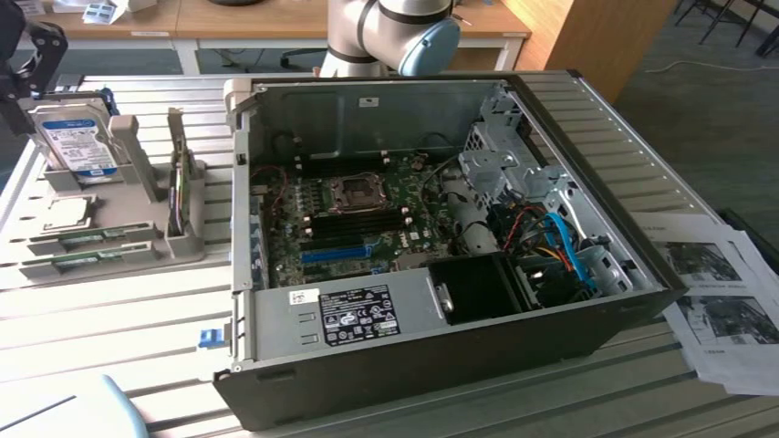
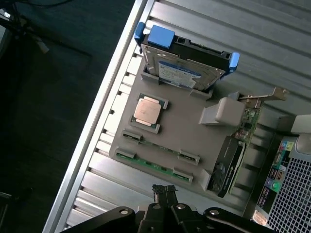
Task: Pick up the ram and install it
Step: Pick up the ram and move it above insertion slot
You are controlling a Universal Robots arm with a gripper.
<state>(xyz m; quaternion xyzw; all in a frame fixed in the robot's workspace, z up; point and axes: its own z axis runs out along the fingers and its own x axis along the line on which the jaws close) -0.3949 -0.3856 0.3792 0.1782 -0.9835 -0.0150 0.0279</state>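
Wrist view: gripper [image 2: 165, 190] hovers above grey holder [image 2: 189, 138], fingers together, nothing held. Ram [image 2: 147, 163] sits in slots along holder's edge, close to tabletop [image 2: 95, 191] edge, beside processor [image 2: 147, 111]. We judge approach step; pick needs fingers parted, squared across stick. Hard drive [image 2: 177, 73] label and case sticker [image 1: 359, 310]: unreadable.

Exterior view: high, angled down at the PC case [image 1: 414, 374], mid-range. Wrist view: close, down past the gripper [image 2: 164, 191] onto the parts tray [image 2: 187, 121]. Shared: the parts tray, exterior frame's left.
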